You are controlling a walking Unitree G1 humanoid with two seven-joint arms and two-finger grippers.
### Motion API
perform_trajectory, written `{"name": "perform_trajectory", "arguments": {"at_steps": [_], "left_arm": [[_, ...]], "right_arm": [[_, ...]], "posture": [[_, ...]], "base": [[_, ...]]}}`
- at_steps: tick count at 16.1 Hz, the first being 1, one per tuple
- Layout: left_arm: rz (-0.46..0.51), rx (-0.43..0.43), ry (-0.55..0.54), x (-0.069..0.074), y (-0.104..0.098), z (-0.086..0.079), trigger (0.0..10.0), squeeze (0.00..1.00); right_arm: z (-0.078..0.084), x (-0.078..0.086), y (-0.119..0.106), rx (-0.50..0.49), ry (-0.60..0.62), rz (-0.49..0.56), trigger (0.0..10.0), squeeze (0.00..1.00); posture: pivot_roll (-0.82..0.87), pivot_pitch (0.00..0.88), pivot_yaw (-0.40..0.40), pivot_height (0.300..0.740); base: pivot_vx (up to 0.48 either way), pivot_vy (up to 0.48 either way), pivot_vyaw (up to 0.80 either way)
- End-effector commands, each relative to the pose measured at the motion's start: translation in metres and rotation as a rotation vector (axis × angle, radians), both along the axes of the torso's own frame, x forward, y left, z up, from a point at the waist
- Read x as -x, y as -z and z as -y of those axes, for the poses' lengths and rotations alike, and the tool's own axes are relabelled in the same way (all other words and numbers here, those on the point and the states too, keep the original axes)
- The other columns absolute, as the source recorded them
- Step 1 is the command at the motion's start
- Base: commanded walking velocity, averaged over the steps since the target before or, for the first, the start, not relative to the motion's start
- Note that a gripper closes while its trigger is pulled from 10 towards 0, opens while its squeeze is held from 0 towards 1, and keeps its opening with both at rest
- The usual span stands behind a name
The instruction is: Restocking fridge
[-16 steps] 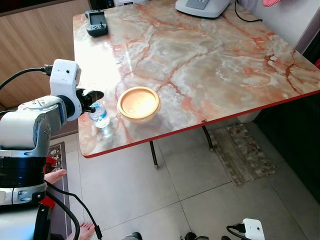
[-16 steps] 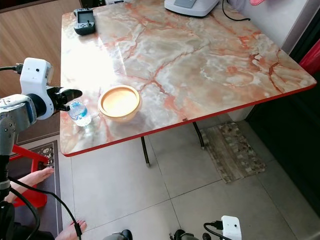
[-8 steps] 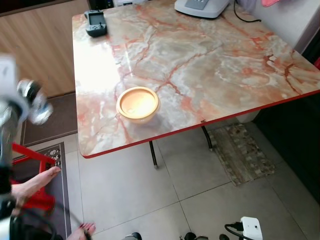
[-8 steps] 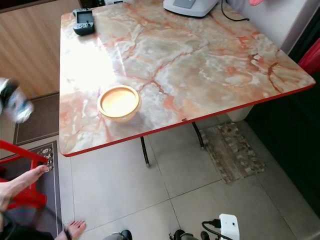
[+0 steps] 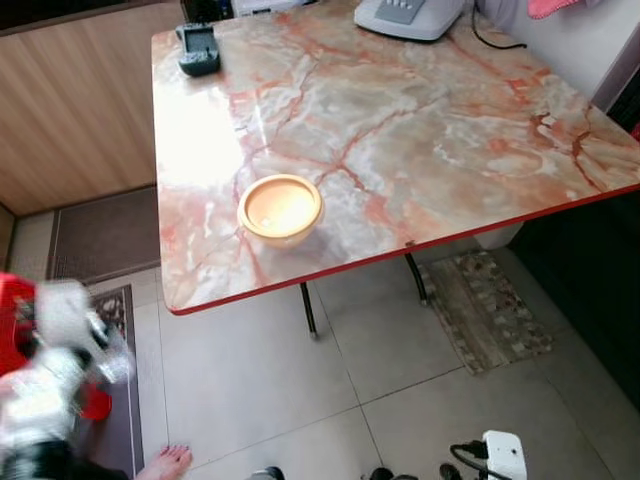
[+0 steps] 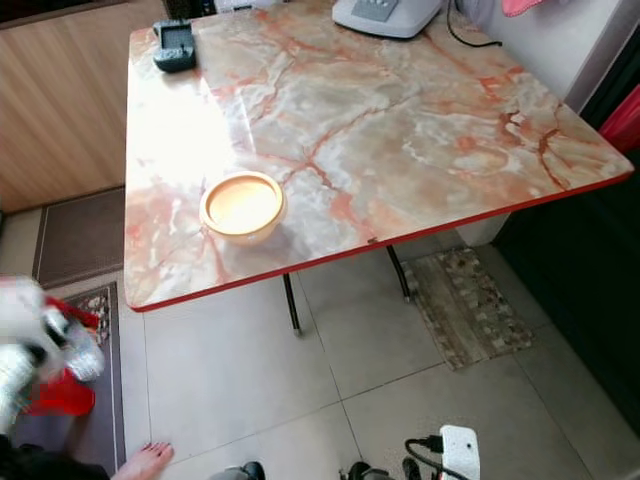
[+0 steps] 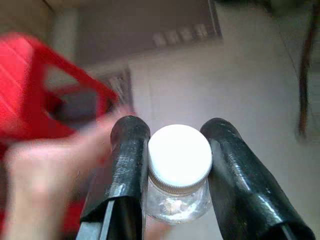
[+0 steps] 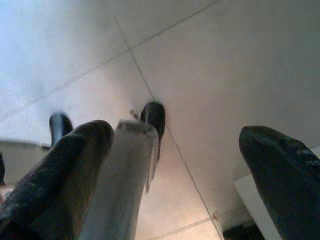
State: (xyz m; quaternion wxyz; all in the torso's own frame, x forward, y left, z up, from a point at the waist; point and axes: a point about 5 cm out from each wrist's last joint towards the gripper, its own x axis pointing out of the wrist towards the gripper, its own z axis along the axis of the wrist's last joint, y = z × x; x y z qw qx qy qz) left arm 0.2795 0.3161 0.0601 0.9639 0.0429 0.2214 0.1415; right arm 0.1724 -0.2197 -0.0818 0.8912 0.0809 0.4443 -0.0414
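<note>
One small clear water bottle (image 7: 178, 187), white cap on, clamped just under the cap between the two black fingers of my left gripper (image 7: 176, 170); liquid level cannot be told. My left arm is blurred, low at the near left over the tiled floor (image 5: 300, 400), beside a red stool (image 7: 30, 85).
One shallow tan bowl (image 5: 280, 207), upright near the near-left corner of the marble table (image 5: 450, 130); nothing visible inside it.
One dark handheld controller (image 5: 198, 48) at the table's far-left corner; one grey appliance (image 5: 410, 15) at its far edge.
One person's bare foot (image 5: 170, 462) on the floor at the near left.
My right gripper (image 8: 175, 165) hangs over the tiles, fingers spread, grasping nothing.
</note>
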Motion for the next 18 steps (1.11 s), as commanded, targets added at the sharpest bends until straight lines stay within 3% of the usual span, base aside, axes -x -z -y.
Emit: {"name": "perform_trajectory", "arguments": {"at_steps": [1,2,4,10,13,15,18], "left_arm": [[-0.075,-0.002,0.019,0.012,0.022,0.004,10.0,0.0],[-0.136,0.05,0.04,0.019,0.046,0.019,10.0,0.0],[-0.23,0.068,0.074,0.029,0.071,0.039,10.0,0.0],[-0.306,0.091,0.164,0.031,0.093,0.078,10.0,0.0],[-0.378,0.099,0.124,0.046,0.108,0.085,10.0,0.0],[-0.388,0.149,0.097,0.055,0.117,0.099,10.0,0.0],[-0.378,0.178,0.067,0.055,0.118,0.105,10.0,0.0]], "right_arm": [[0.0,0.005,0.002,0.0,0.046,0.006,10.0,0.0],[-0.001,0.001,0.0,0.003,0.076,0.028,10.0,0.0],[-0.003,-0.005,-0.002,0.0,0.096,0.046,10.0,0.0],[-0.009,-0.025,-0.011,-0.018,0.147,0.127,10.0,0.0],[-0.006,-0.028,-0.013,-0.01,0.125,0.121,10.0,0.0],[-0.001,-0.028,-0.014,0.002,0.112,0.114,10.0,0.0],[0.004,-0.03,-0.016,0.009,0.11,0.114,10.0,0.0]], "posture": [[0.1,0.188,0.047,0.74],[0.09,0.168,0.062,0.74],[0.08,0.139,0.082,0.74],[0.07,0.016,0.103,0.74],[0.07,0.0,0.071,0.74],[0.08,0.0,0.022,0.74],[0.09,0.0,-0.007,0.74]], "base": [[0.0,0.0,0.0],[0.0,0.0,0.0],[0.0,0.0,0.0],[0.0,0.0,0.0],[0.0,0.0,0.0],[0.0,0.0,0.0],[0.0,0.0,0.0]]}}
